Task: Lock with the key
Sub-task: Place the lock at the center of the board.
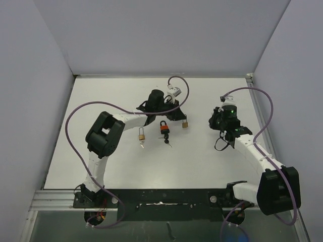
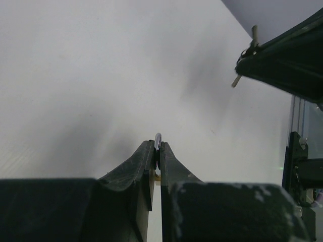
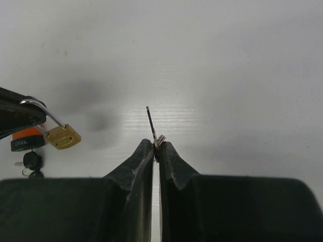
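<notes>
Just right of the orange-and-black padlock [image 1: 164, 128], the left claw [image 2: 157, 145] clenches the shackle [image 3: 44, 109] of a small brass padlock [image 3: 62, 136] hanging free, and farther right the right claw [image 3: 156, 148] pinches a thin silver key [image 3: 151, 124] that could twist or miss if the dangling body swings.

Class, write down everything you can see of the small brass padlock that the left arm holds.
The brass padlock is small, with a boxy gold-coloured body and a thin silvery shackle. The left tool is shut on the shackle, so the body hangs tilted, seemingly clear of the white table. Nothing else touches it.
</notes>
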